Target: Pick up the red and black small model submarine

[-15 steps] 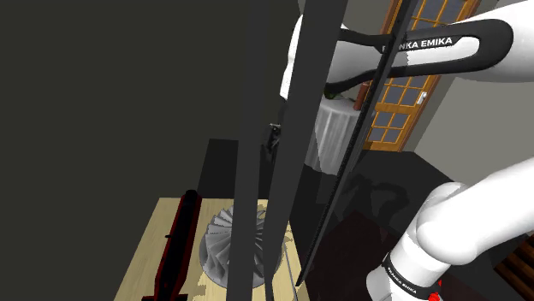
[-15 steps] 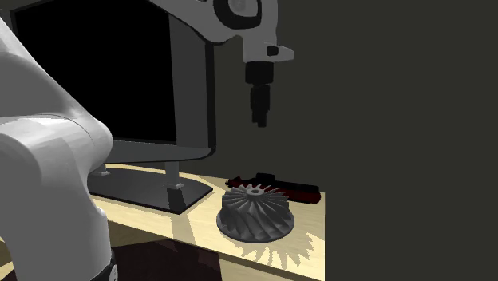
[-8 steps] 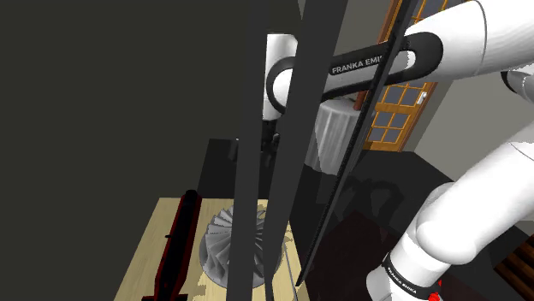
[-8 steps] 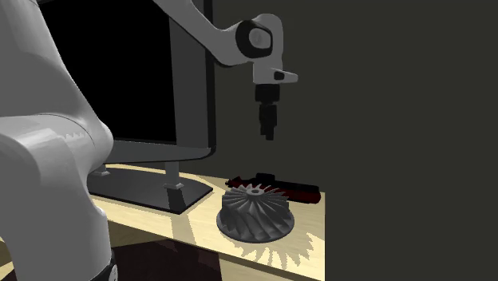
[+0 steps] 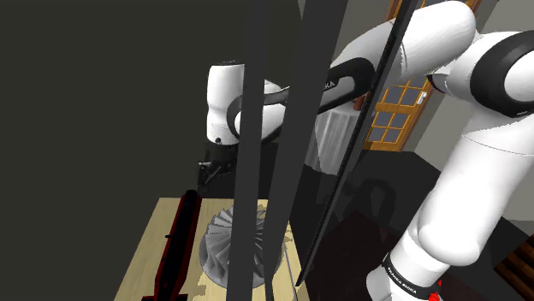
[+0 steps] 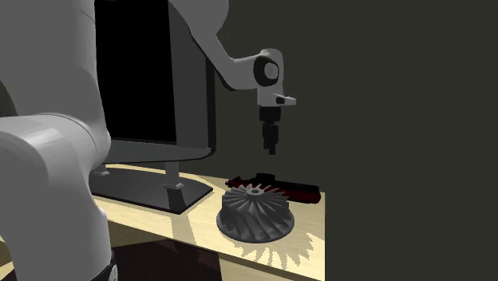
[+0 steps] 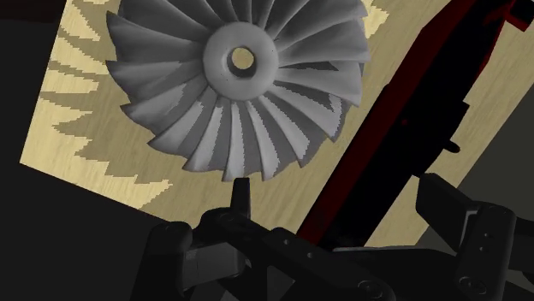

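The red and black model submarine (image 6: 281, 186) lies along the back of the wooden table (image 6: 190, 225), close to the dark wall. In the shoulder view the submarine (image 5: 180, 242) runs lengthwise beside a grey finned wheel (image 5: 224, 246). My gripper (image 6: 272, 148) hangs well above the submarine, pointing down, with nothing in it. In the wrist view the fingers (image 7: 462, 214) stand apart, so the gripper (image 7: 347, 209) is open, and the submarine (image 7: 402, 128) runs below the gap between them. In the shoulder view the gripper (image 5: 206, 178) is partly hidden by dark posts.
The grey finned wheel (image 6: 255, 211) stands just in front of the submarine, nearly touching it. A large black monitor (image 6: 144, 80) on a stand (image 6: 152, 187) takes up the second exterior view's left. A dark wall (image 6: 399, 120) rises right behind the table.
The arm has swung toward the dark wall and lowered. The gripper moved from high over the wheel to a spot above the submarine, still empty.
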